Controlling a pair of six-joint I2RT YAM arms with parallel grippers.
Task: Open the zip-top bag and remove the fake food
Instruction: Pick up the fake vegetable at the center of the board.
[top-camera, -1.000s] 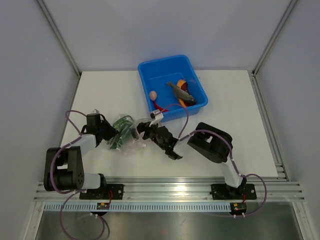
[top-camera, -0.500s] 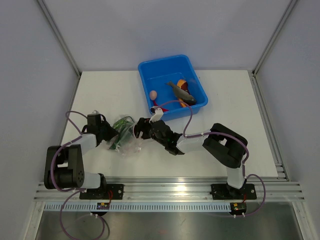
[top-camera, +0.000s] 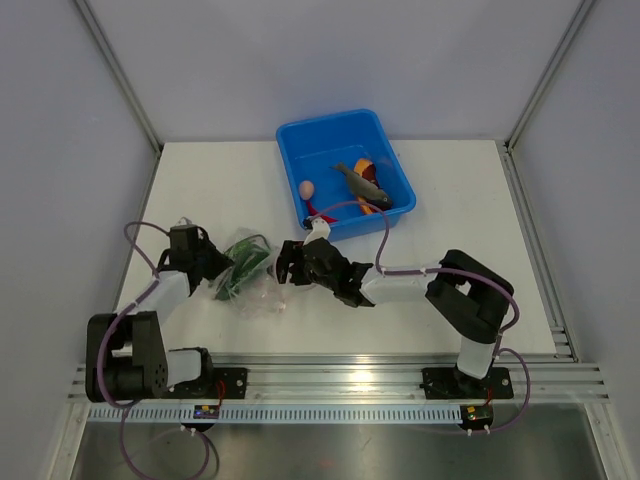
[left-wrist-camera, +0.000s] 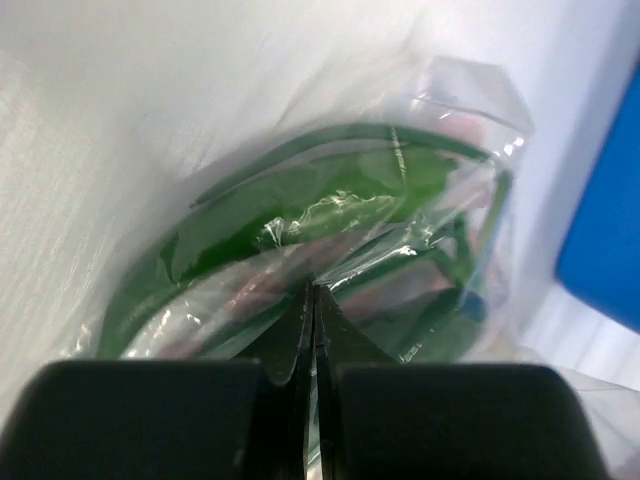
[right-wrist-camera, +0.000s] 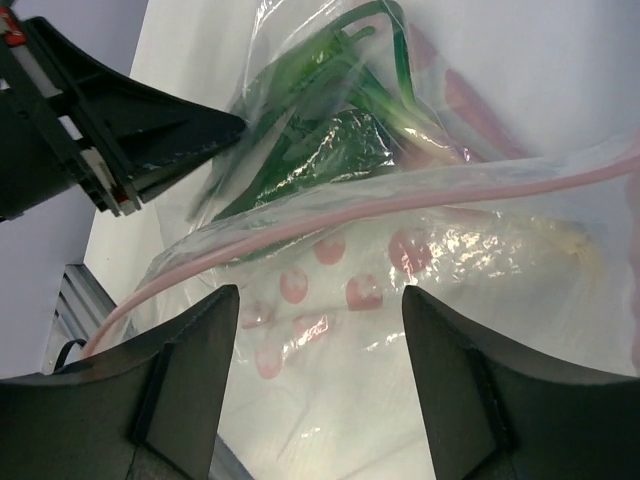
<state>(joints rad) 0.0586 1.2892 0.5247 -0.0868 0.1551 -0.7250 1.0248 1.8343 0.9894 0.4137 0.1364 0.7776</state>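
The clear zip-top bag (top-camera: 250, 275) lies on the table between my two grippers, with green toy food (top-camera: 243, 265) still inside. My left gripper (top-camera: 218, 272) is shut on the bag's plastic at its left end; in the left wrist view (left-wrist-camera: 313, 292) the jaws pinch the film in front of the green pieces (left-wrist-camera: 300, 215). My right gripper (top-camera: 283, 266) is open at the bag's right end. The right wrist view shows the pink zip strip (right-wrist-camera: 330, 225), the green onion (right-wrist-camera: 330, 140) and my open fingers (right-wrist-camera: 190, 370) over the mouth. A grey fish (top-camera: 358, 184), orange slice (top-camera: 362, 166), pink egg (top-camera: 306, 188) and red chilli (top-camera: 318, 212) lie in the blue tub (top-camera: 330, 130).
The blue tub stands just behind my right arm, at the table's back middle. Metal frame posts rise at the back corners (top-camera: 120, 90). A rail (top-camera: 340, 385) runs along the near edge by the arm bases.
My right gripper has shifted slightly and turned at the bag's mouth. My left gripper keeps its hold on the bag and has shifted slightly.
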